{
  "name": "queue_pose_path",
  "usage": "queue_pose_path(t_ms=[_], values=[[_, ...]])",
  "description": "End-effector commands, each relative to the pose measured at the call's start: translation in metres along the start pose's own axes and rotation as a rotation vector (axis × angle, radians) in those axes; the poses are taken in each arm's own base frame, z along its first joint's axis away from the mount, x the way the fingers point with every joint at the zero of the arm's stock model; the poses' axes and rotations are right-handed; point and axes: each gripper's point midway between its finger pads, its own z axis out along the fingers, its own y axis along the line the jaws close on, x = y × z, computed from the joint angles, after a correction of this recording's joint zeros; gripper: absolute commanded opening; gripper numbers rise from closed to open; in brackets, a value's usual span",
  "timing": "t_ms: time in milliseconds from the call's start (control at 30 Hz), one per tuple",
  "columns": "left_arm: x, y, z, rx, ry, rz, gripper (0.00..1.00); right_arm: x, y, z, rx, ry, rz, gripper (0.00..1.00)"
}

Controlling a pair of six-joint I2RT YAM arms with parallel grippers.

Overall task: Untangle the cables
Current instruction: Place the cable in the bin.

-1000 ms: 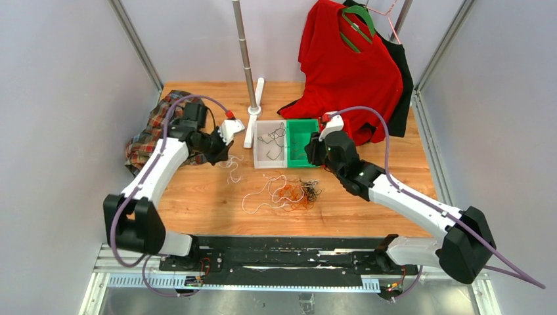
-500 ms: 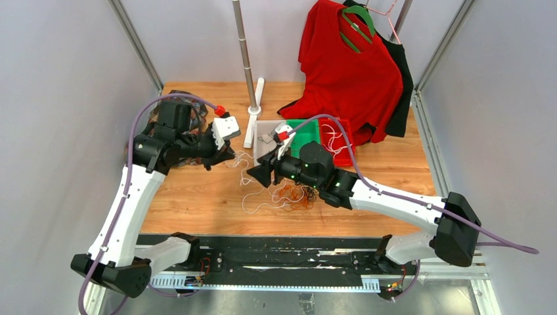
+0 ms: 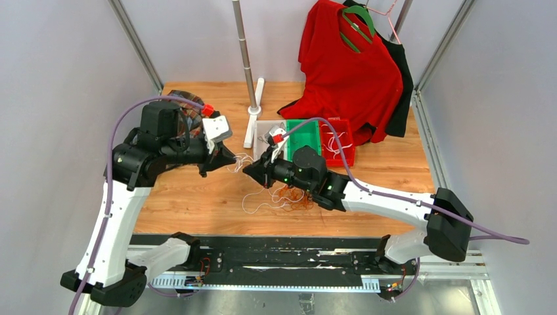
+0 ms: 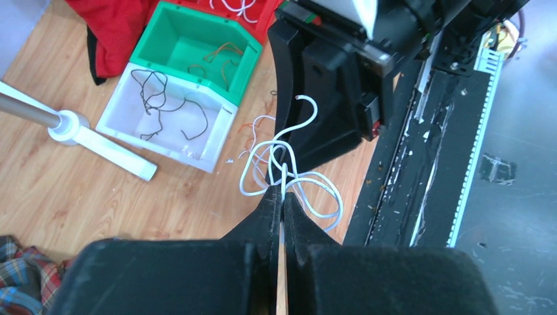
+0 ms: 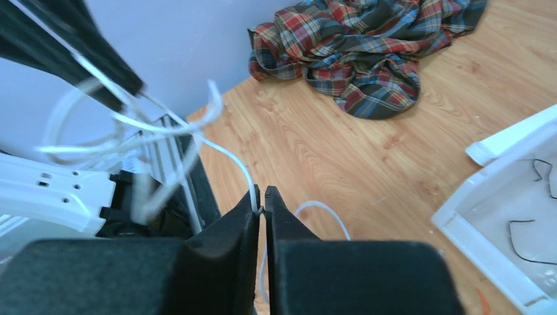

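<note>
A white cable [image 4: 289,141] hangs in loops above the table between my two grippers. In the left wrist view my left gripper [image 4: 283,190] is shut on it at the knot of its loops. In the right wrist view my right gripper [image 5: 262,193] is shut on one strand of the same white cable [image 5: 230,154], close to the left fingers [image 5: 79,39]. In the top view the grippers meet tip to tip, left gripper [image 3: 231,159] and right gripper [image 3: 248,169]. A tangle of orange, white and black cables [image 3: 289,195] lies on the wood under the right arm.
Behind the grippers stand a white bin [image 4: 125,125] with black wires, a green bin [image 4: 148,46] with orange wires and a red bin [image 3: 338,141] with white wire. A plaid cloth [image 5: 368,46] lies far left. A red shirt [image 3: 348,59] and a pole stand [image 3: 246,59] are at the back.
The left arm lifted the white cable off the table and swung right. The right arm came from the bins to the left, opened, then shut on a strand of that cable.
</note>
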Motion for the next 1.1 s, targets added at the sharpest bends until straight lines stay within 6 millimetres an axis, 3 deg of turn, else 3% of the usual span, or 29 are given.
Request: queue_pose_path(t_ms=[0,200,267,367,433,467,600,733,967,1067], values=[[-0.017,-0.020,-0.011,0.047,-0.059,-0.013,0.01,-0.011,-0.003,-0.009,0.040,-0.068,0.011,0.01],[-0.010,-0.019,-0.014,0.027,-0.039,0.016,0.01,-0.028,-0.039,-0.042,0.197,-0.087,-0.052,0.00],[-0.009,-0.019,-0.014,0.024,-0.037,0.024,0.06,-0.033,-0.057,-0.054,0.262,-0.082,-0.055,0.01],[-0.008,-0.021,-0.013,0.032,-0.038,0.012,0.44,-0.050,-0.076,-0.074,0.307,-0.115,-0.037,0.01],[-0.006,-0.018,-0.012,0.025,-0.026,-0.001,0.93,-0.063,-0.089,-0.086,0.344,-0.135,-0.040,0.01],[-0.004,-0.016,-0.011,0.017,-0.019,-0.003,0.99,-0.070,-0.096,-0.093,0.373,-0.142,-0.048,0.00],[0.004,-0.008,-0.009,-0.013,0.012,0.005,0.98,-0.096,-0.132,-0.122,0.528,-0.152,-0.113,0.01],[0.018,0.003,-0.005,-0.055,0.068,-0.017,0.98,-0.113,-0.181,-0.156,0.765,-0.120,-0.199,0.01],[0.025,0.007,-0.006,-0.083,0.093,0.002,0.98,-0.105,-0.261,-0.195,1.114,-0.002,-0.269,0.01],[0.025,0.007,-0.007,-0.088,0.093,0.000,0.98,-0.091,-0.287,-0.200,1.189,0.043,-0.242,0.01]])
